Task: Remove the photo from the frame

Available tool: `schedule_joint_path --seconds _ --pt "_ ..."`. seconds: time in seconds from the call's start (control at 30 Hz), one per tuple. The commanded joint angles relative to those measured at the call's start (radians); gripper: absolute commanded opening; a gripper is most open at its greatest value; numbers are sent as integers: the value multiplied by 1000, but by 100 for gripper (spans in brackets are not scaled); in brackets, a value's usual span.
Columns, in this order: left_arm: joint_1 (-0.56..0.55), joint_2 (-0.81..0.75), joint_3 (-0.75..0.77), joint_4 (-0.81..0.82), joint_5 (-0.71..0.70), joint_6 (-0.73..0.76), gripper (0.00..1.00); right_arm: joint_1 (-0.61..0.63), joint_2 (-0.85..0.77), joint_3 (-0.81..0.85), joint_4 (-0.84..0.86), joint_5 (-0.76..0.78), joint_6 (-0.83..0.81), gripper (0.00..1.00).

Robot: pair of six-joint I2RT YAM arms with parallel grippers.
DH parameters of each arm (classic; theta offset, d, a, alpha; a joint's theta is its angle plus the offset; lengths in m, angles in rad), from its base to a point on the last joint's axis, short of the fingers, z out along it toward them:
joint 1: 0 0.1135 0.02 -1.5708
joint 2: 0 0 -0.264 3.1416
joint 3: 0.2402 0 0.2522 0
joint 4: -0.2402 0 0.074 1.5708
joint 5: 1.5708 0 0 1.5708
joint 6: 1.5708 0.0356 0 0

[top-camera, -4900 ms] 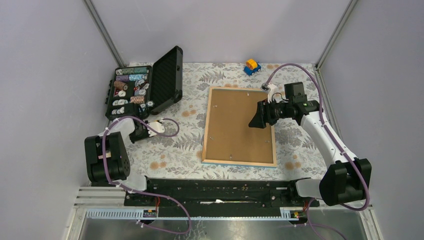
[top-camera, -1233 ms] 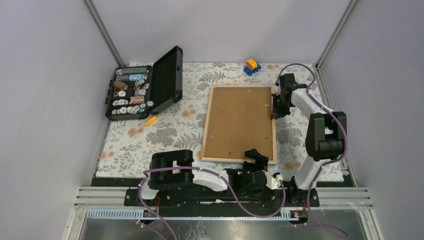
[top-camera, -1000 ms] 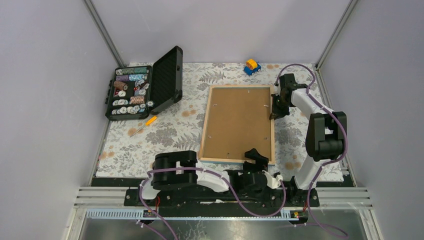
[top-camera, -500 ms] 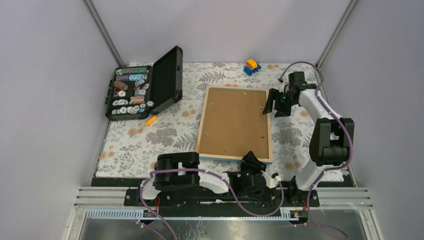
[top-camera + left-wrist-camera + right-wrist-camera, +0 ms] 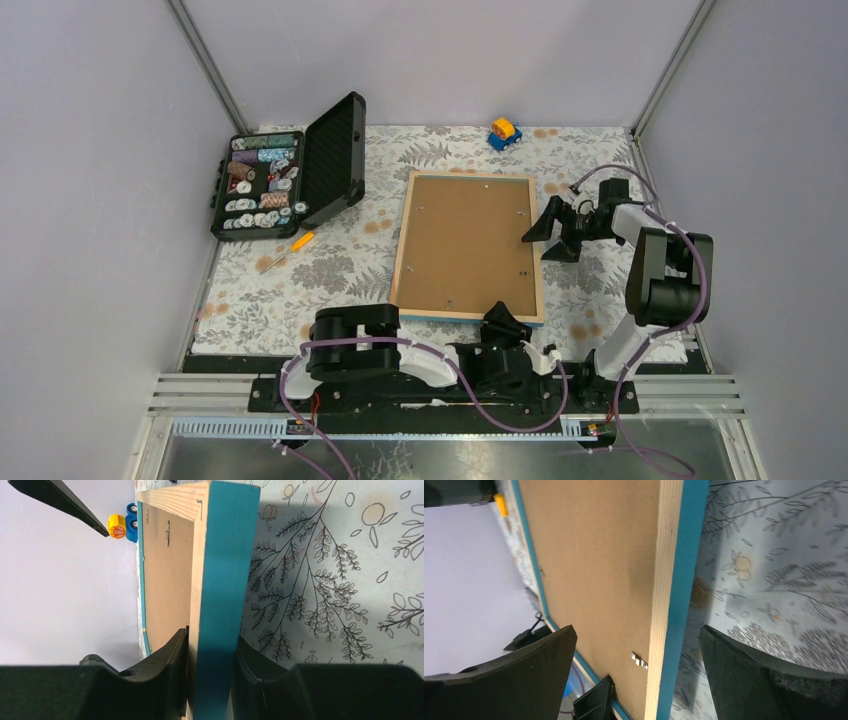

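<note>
The frame (image 5: 465, 245) lies back-up on the floral cloth, its brown backing board (image 5: 468, 230) facing up. The photo is hidden under the board. My left gripper (image 5: 503, 325) is shut on the frame's near edge; in the left wrist view the turquoise edge (image 5: 220, 605) sits clamped between the jaws of the gripper (image 5: 210, 670). My right gripper (image 5: 550, 235) is open and straddles the frame's right edge, one finger over the board, one over the cloth. In the right wrist view the gripper (image 5: 638, 630) spans the wood rim (image 5: 669, 580), with a metal tab (image 5: 639, 660) near it.
An open black case of poker chips (image 5: 285, 180) stands at the back left. An orange screwdriver (image 5: 288, 248) lies in front of it. A small toy car (image 5: 503, 132) sits at the back behind the frame. Grey walls close the sides.
The left arm swung from the far left to the frame's near edge and shut on it. The frame shifted left. The right gripper moved nearer along the right edge and now stands open.
</note>
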Motion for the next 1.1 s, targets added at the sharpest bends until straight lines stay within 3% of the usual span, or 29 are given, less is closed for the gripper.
schedule_joint_path --seconds 0.0,0.1,0.3,0.47,0.67,0.93,1.07 --pt "4 -60 12 102 -54 -104 19 -15 23 -67 197 -225 95 100" --pt "4 -61 17 106 -54 -100 19 -13 57 -122 330 -289 178 97" --pt "4 -62 24 96 -57 -107 20 -13 161 -146 476 -375 267 82" --pt "3 -64 26 97 -56 -109 21 -3 210 -196 689 -427 401 77" --pt "4 -55 26 98 -52 -109 21 26 257 -202 757 -451 453 63" --pt "4 -47 22 112 -48 -103 21 41 315 -206 792 -480 482 55" --pt "4 -46 18 112 -47 -102 21 42 324 -199 793 -481 484 38"
